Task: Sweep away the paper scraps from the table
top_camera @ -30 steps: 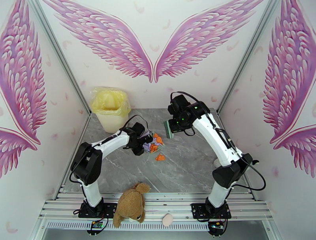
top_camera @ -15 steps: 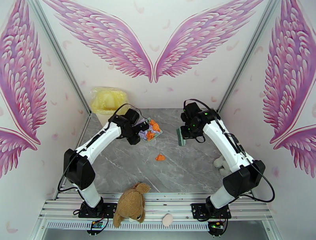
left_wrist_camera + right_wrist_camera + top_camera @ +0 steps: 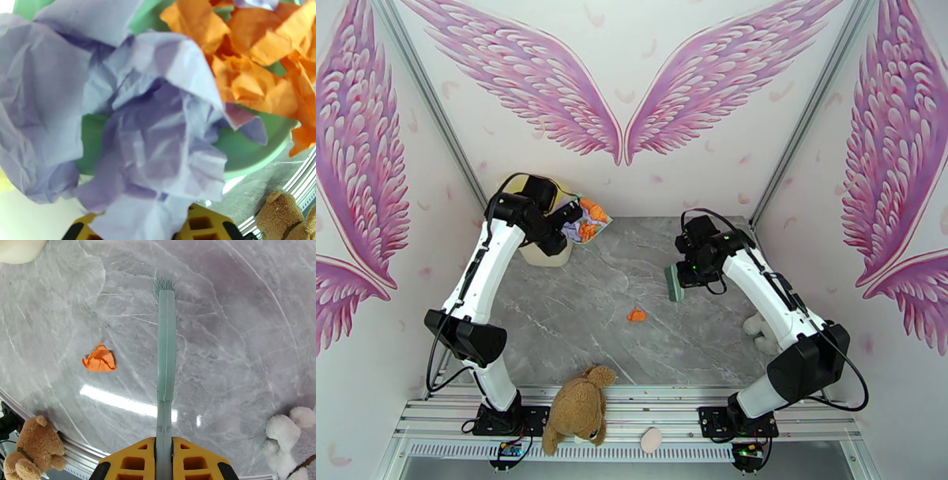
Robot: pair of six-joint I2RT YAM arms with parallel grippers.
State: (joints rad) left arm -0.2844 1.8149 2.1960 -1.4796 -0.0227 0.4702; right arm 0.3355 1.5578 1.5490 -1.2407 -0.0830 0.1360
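A mint-green dustpan (image 3: 583,222) is held up in the air at the back left, with my left gripper (image 3: 562,224) shut on it. It carries several orange and light-purple paper scraps (image 3: 158,130), which cover most of the pan (image 3: 245,146) in the left wrist view. The pan hangs just right of the bin's mouth. One orange scrap (image 3: 636,315) lies alone on the grey table (image 3: 695,347), also seen in the right wrist view (image 3: 99,359). My right gripper (image 3: 164,445) is shut on a mint-green brush (image 3: 166,354), which hangs right of that scrap (image 3: 675,282).
A pale bin (image 3: 545,254) lined with a yellow bag stands in the back left corner. A brown plush toy (image 3: 581,406) sits at the table's front edge. A white fluffy toy (image 3: 758,331) lies at the right edge. White winged walls close in on three sides.
My left arm lifted the loaded dustpan from mid-table up and back-left to the bin. My right arm moved the brush rightward and nearer. The lone orange scrap stayed put.
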